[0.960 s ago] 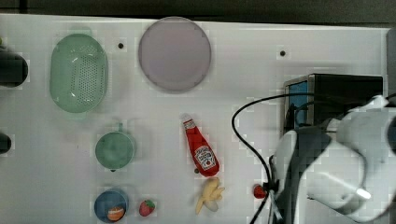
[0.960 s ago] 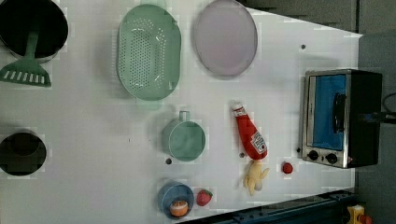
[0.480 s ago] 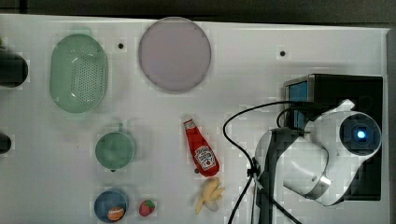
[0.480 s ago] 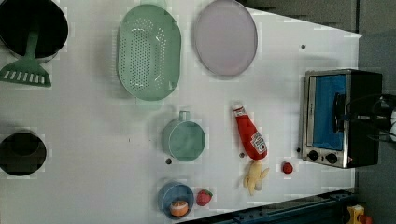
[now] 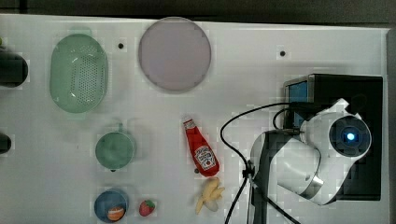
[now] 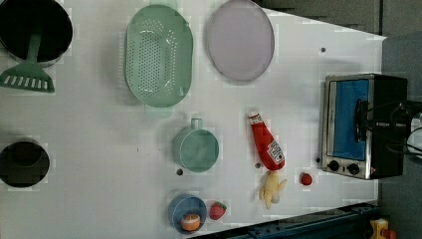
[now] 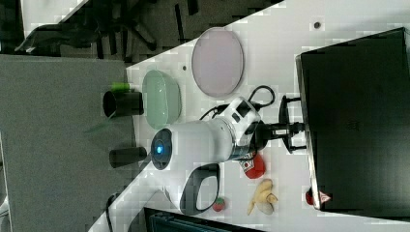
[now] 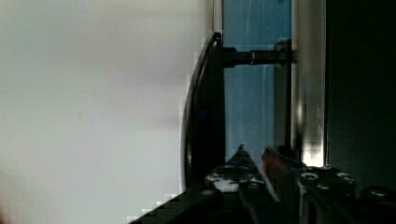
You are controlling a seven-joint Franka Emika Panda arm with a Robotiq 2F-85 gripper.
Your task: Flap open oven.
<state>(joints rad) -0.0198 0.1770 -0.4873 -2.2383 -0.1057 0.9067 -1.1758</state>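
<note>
The oven (image 5: 355,84) stands at the top view's right, with a black top, a silver frame and a blue door (image 6: 351,119) that is closed. My arm (image 5: 303,163) reaches over it. Its black bar handle (image 8: 205,107) runs along the door (image 8: 252,102). My gripper (image 8: 259,156) sits just behind that bar, between it and the door. Its two fingers stand close together and I see nothing between them. In the right view the gripper (image 7: 297,128) crosses the handle (image 7: 284,111) against the oven's (image 7: 358,121) front.
A ketchup bottle (image 5: 201,149), a banana (image 5: 210,195) and a small red item (image 6: 306,178) lie in front of the oven. Farther off are a green cup (image 5: 115,149), a colander (image 5: 78,72), a plate (image 5: 174,54) and a blue bowl (image 5: 111,205). A black cable (image 5: 233,126) loops beside the arm.
In the top view the arm has come down over the oven. In the left view the gripper has come down to the handle. The door stays closed.
</note>
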